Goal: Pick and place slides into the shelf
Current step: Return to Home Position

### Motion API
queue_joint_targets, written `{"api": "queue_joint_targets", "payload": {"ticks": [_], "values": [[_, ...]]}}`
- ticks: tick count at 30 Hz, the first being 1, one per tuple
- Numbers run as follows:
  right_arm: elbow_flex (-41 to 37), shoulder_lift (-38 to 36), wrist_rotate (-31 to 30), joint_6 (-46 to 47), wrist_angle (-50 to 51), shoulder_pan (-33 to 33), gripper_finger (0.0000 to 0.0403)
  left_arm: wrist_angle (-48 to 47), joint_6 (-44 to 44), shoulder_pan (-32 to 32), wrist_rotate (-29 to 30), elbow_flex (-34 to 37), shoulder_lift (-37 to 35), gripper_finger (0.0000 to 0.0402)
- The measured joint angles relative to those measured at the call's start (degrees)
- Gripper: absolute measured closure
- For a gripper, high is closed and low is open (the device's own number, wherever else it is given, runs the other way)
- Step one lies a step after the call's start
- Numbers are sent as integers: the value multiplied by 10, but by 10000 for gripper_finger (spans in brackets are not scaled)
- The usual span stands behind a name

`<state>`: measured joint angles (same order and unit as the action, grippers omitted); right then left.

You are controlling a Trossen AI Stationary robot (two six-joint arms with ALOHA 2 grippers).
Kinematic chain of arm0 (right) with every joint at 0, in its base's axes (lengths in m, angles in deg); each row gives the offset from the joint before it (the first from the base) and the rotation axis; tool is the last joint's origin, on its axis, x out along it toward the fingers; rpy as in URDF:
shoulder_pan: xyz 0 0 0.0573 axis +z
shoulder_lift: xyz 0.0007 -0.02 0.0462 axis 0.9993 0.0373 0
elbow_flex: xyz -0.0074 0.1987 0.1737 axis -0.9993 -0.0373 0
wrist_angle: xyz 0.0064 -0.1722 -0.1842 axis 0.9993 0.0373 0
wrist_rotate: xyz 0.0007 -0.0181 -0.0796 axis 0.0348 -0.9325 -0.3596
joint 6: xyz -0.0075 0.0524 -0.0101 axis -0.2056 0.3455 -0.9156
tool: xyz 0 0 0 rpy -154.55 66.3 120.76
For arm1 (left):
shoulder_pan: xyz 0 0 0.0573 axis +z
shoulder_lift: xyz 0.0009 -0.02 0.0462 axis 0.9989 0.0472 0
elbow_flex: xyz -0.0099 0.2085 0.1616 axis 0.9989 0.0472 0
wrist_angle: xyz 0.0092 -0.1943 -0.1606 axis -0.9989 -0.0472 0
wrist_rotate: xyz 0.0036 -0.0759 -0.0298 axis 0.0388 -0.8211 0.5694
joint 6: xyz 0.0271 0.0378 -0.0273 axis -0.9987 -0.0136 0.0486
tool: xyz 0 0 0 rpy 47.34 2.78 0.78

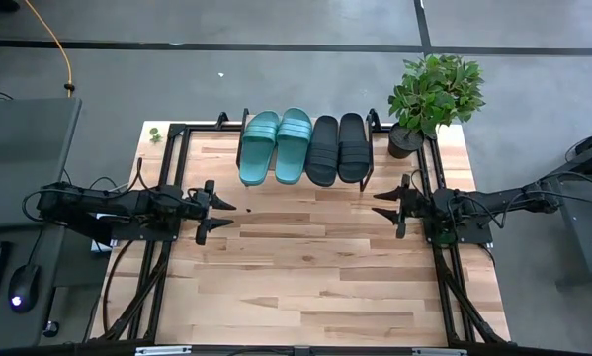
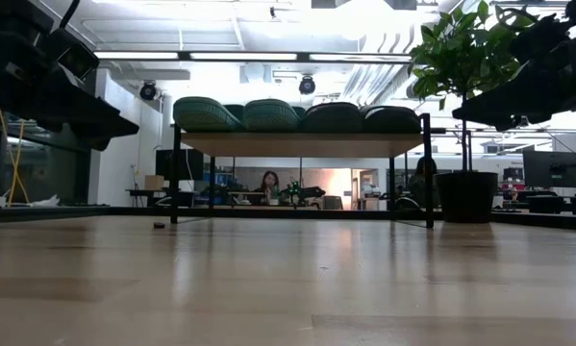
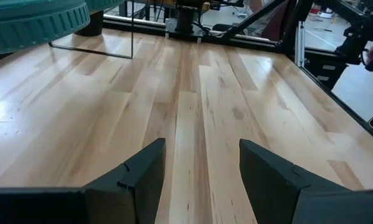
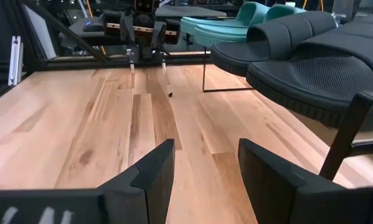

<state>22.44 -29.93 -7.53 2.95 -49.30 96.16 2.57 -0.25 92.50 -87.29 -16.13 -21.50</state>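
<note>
Two teal slides [image 1: 276, 145] and two black slides [image 1: 337, 148] lie side by side, soles down, on the shelf [image 1: 226, 127] at the table's far edge; the low view shows them [image 2: 297, 115] in a row on the shelf's top board [image 2: 302, 144]. My left gripper [image 1: 226, 214] hovers open over the table's left side, pointing right. My right gripper [image 1: 381, 204] hovers open at the right side, pointing left. Neither holds anything. The teal slide's edge [image 3: 37, 22] shows in the left wrist view, the black slides [image 4: 311, 56] in the right wrist view.
A potted plant [image 1: 432, 99] stands at the table's far right corner beside the shelf. A small dark speck [image 4: 170, 94] lies on the bare wood [image 1: 305, 267] between the grippers. A person [image 2: 268, 183] sits in the room beyond the table.
</note>
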Motion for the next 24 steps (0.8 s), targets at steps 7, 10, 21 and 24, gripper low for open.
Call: {"api": "queue_joint_targets", "payload": {"ticks": [7, 10, 21, 24], "values": [[0, 0, 0, 9, 0, 0, 233, 0, 1, 0, 0, 0, 0, 213], [0, 0, 0, 8, 0, 0, 233, 0, 1, 0, 0, 0, 0, 213], [0, 0, 0, 7, 0, 0, 233, 0, 1, 0, 1, 0, 0, 213], [0, 0, 0, 7, 0, 0, 233, 0, 1, 0, 1, 0, 0, 213]]}}
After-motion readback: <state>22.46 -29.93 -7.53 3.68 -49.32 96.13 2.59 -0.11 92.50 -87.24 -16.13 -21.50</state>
